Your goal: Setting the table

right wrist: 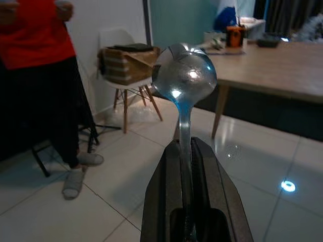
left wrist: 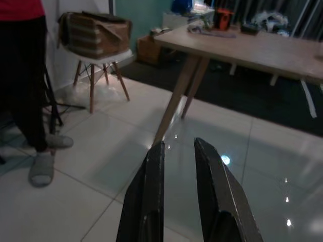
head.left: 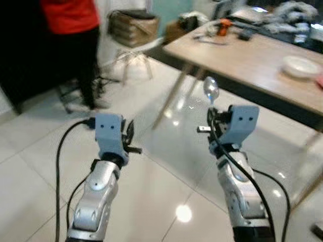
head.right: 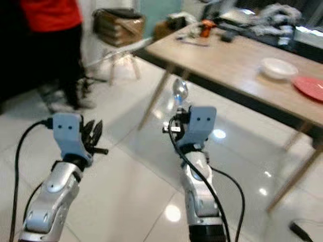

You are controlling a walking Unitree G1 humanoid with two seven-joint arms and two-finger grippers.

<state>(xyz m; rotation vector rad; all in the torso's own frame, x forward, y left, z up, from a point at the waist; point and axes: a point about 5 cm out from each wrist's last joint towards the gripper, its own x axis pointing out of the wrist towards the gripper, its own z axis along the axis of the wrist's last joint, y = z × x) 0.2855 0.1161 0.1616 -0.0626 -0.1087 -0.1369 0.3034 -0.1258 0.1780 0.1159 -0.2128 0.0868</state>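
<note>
Glossy white tiled floor (head.left: 166,166) lay open ahead of both arms; the long pale wooden table (head.right: 237,60) stood beyond, its near edge running diagonally, splayed legs below. One white bowl (head.right: 277,67) and one red plate (head.right: 310,86) sat near that edge, just beside each other. Right gripper (right wrist: 187,151) was clamped on one shiny silver metal spoon (right wrist: 184,75), bowl upright, held over floor short of the table; left gripper (left wrist: 177,154) slightly parted, holding nothing. One person in red top (head.left: 70,15) stood left; one white chair (left wrist: 98,63) carried a cardboard box (left wrist: 96,33).
</note>
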